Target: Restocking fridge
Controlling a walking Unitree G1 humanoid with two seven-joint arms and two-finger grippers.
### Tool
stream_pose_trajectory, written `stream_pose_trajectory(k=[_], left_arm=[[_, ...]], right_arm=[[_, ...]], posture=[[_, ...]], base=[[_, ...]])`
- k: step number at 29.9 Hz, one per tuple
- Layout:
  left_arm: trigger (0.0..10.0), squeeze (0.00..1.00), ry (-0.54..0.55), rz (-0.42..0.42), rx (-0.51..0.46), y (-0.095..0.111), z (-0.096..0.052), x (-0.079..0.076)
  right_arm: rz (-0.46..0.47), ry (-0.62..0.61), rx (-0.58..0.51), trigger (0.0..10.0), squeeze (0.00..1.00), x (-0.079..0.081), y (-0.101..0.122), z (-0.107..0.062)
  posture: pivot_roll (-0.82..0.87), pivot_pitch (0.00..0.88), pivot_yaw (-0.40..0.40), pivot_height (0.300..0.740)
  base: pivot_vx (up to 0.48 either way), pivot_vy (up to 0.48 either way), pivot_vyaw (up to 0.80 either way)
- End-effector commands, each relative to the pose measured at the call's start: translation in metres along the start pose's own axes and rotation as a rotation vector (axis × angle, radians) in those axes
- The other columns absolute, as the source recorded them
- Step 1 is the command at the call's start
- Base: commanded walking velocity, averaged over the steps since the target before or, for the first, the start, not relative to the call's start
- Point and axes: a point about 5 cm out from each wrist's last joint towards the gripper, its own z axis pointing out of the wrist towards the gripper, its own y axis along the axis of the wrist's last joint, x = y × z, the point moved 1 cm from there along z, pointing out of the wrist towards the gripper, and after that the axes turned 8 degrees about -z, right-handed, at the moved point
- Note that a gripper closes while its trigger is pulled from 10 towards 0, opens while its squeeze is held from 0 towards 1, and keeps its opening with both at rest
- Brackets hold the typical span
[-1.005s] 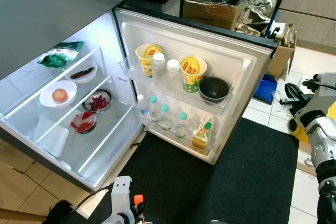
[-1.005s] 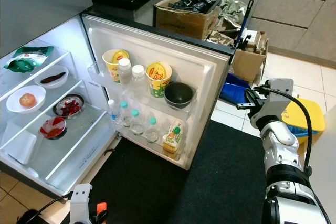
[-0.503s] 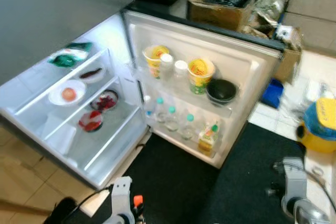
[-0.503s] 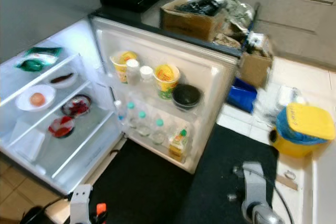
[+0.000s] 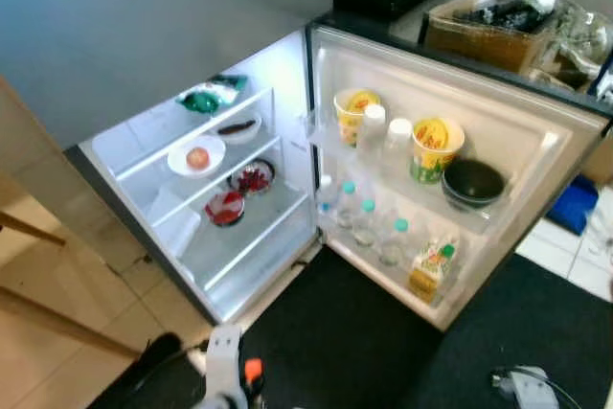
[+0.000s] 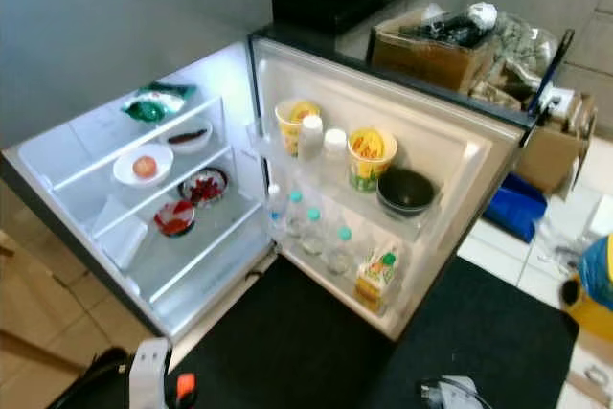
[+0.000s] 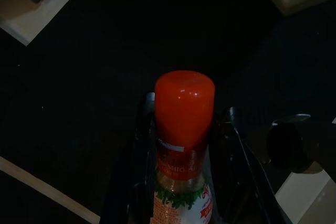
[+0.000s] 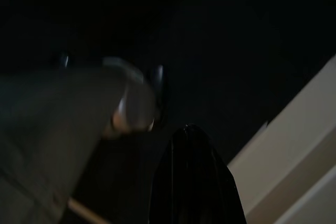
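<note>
Holding a small bottle [image 7: 184, 145] w/ a red cap in my left gripper [image 7: 184, 182], fingers snug on both sides, low in frame. Looks light, stiff, prob slippery, so I grip the body. Fridge [image 5: 287, 141] is open, mid-frame. Right gripper: can't tell.

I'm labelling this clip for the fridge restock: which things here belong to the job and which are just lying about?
Belongs to the job:
- open fridge with its door shelves
- red-capped bottle clamped in the left tool

Just lying about:
- cardboard box of clutter
- blue bin
- black floor mat
- yellow container
</note>
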Motion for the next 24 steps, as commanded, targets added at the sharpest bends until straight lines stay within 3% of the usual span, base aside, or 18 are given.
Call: stream_pose_trajectory(k=[1, 16, 24], left_arm=[[10.0, 0.0, 0.0, 0.009, 0.013, -0.002, -0.0011, 0.002], [10.0, 0.0, 0.011, 0.007, 0.025, -0.0047, -0.0022, 0.0044], [10.0, 0.0, 0.027, -0.018, -0.002, -0.0014, -0.0016, 0.0045]], right_arm=[[0.004, -0.002, 0.012, 10.0, 0.0, 0.0007, -0.0028, -0.0002], [0.007, 0.017, -0.004, 10.0, 0.0, 0.0071, 0.0011, 0.0017], [0.005, 0.02, 0.004, 10.0, 0.0, 0.0072, -0.0025, 0.0009]], posture=[[-0.05, 0.054, 0.01, 0.74], [-0.05, 0.057, 0.011, 0.74], [-0.05, 0.057, 0.011, 0.74]], base=[[0.0, -0.27, 0.0], [0.0, -0.426, 0.0], [0.0, 0.0, 0.0]])
